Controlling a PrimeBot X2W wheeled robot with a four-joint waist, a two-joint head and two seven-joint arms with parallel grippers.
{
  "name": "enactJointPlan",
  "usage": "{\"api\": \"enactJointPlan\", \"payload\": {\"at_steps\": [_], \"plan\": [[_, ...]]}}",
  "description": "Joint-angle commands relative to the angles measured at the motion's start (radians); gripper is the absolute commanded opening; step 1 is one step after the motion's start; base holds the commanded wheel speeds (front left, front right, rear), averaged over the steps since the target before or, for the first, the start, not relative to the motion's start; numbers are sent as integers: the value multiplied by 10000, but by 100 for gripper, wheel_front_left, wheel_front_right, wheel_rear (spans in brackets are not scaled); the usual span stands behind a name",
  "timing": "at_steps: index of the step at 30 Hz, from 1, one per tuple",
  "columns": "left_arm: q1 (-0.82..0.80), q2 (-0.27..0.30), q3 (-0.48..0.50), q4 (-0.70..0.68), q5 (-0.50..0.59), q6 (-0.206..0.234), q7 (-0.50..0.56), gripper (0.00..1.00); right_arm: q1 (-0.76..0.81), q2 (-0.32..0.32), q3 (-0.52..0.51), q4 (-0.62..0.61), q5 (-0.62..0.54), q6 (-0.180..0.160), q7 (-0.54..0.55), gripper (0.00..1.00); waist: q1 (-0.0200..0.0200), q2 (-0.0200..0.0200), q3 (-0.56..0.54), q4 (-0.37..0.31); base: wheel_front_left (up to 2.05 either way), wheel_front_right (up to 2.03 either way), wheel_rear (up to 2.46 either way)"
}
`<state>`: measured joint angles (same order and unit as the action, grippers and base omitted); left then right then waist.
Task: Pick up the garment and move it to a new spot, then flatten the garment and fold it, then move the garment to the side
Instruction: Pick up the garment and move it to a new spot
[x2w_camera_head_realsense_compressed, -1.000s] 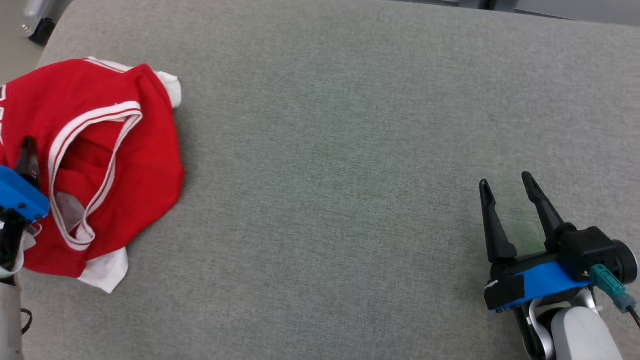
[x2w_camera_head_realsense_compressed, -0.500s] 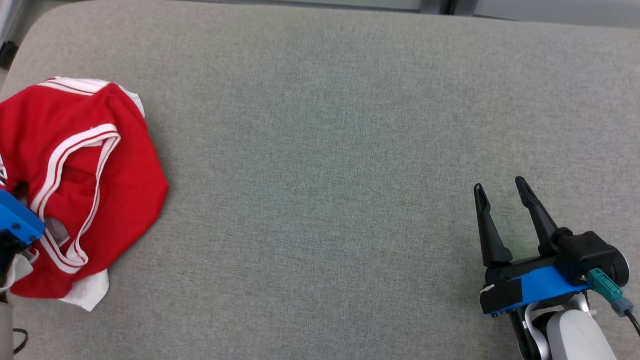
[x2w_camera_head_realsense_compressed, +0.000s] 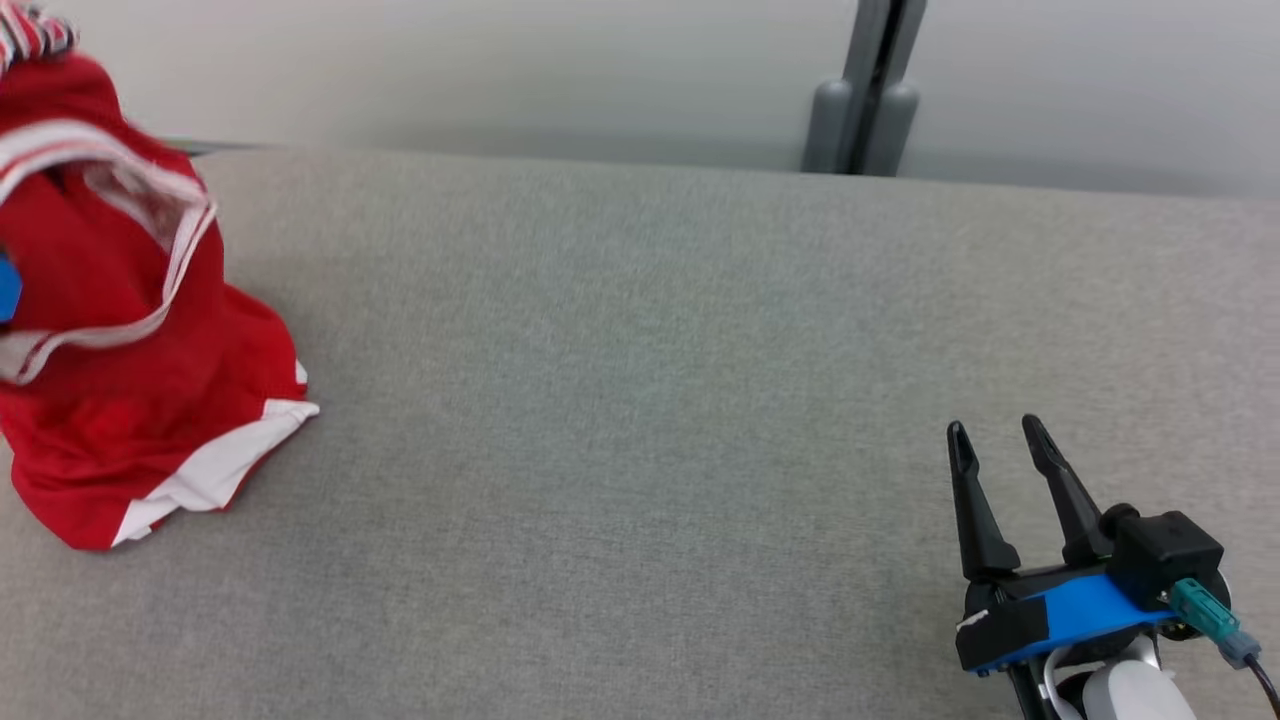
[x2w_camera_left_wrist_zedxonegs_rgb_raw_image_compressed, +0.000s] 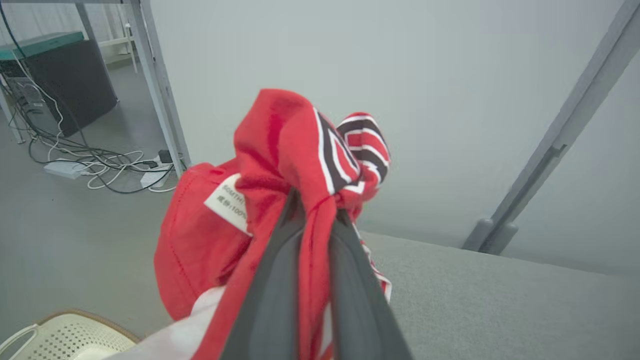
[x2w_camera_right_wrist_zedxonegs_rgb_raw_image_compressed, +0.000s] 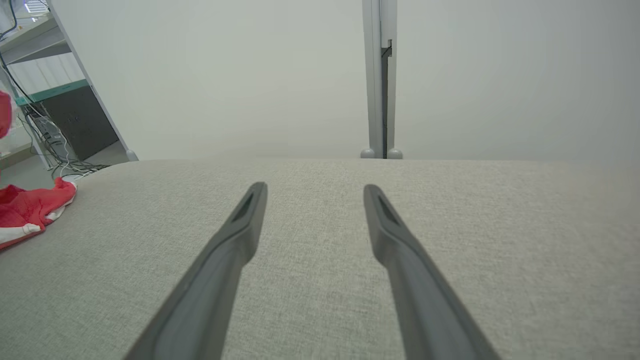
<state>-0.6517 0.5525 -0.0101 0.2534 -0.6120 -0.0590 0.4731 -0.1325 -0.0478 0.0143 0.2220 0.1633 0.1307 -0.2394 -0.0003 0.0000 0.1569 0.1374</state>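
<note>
Clamped on a bunched fold of the red jersey (x2w_camera_head_realsense_compressed: 120, 400), the left gripper (x2w_camera_left_wrist_zedxonegs_rgb_raw_image_compressed: 316, 210) holds it half-raised at the left end of the grey surface (x2w_camera_head_realsense_compressed: 640, 420). A clean carry likely means lifting until the trailing hem clears before swinging across. The crumpled jersey shows white trim and a label; the right gripper (x2w_camera_head_realsense_compressed: 994, 430) sits opposite, jaws apart.
</note>
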Motion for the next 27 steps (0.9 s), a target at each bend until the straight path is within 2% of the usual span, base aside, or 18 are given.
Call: {"api": "enactJointPlan", "payload": {"at_steps": [1,7,17,22,27], "plan": [[-381,-53,-167,-362,45,-119,46,0,173,-45,-17,104,103,1,-92,100,3,0,-532,-441,0,0,0],[-1055,-472,-641,-1552,-107,-289,6,0,397,-46,8,342,358,1,-192,100,3,0,-1135,-1055,0,0,0],[-1146,-1406,-1943,-3006,-407,-502,160,0,481,-43,92,446,464,1,-255,100,3,0,-1424,-2727,0,0,0],[-655,-1774,-2733,-2882,-347,-561,211,0,370,-42,304,389,515,1,-261,100,3,0,-1257,-3547,0,0,0],[86,-2094,-3690,-1917,-198,-628,127,0,286,-45,455,359,587,1,-267,100,3,0,-1045,-4059,0,0,0]]}}
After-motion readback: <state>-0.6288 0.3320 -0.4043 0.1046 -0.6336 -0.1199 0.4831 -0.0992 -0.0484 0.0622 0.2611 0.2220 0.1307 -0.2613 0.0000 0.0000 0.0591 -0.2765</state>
